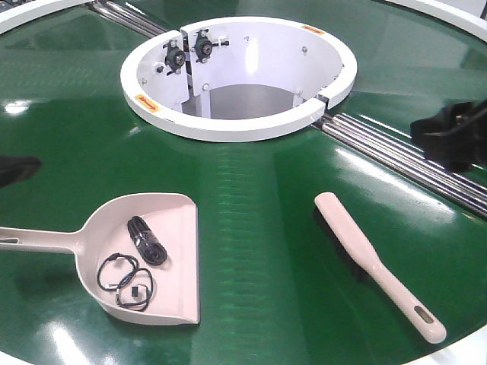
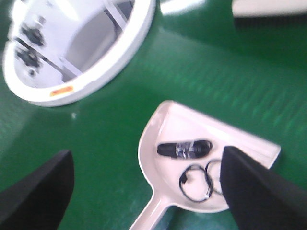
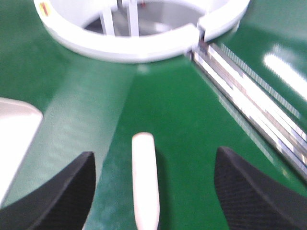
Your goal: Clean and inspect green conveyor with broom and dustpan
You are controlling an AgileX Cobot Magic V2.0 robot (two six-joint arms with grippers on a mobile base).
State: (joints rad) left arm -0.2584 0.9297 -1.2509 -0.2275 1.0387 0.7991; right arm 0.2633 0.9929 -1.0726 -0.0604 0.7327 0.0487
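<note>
both pairs of fingers (image 3: 249, 191) are spread, holding nothing; i move right gripper (image 3: 153, 191) away from broom (image 3: 145, 177), left gripper (image 2: 148, 191) away from dustpan (image 2: 192, 127), both left lying on the conveyor.

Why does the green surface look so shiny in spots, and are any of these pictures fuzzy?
Front view: sharp; the glossy green conveyor mirrors overhead lights as white glare patches near its edges. Left wrist view: blurred, softening the dustpan and the dark cables in it. Right wrist view: also soft, the broom fuzzy-edged, with bright streaks on the silver rollers.
</note>
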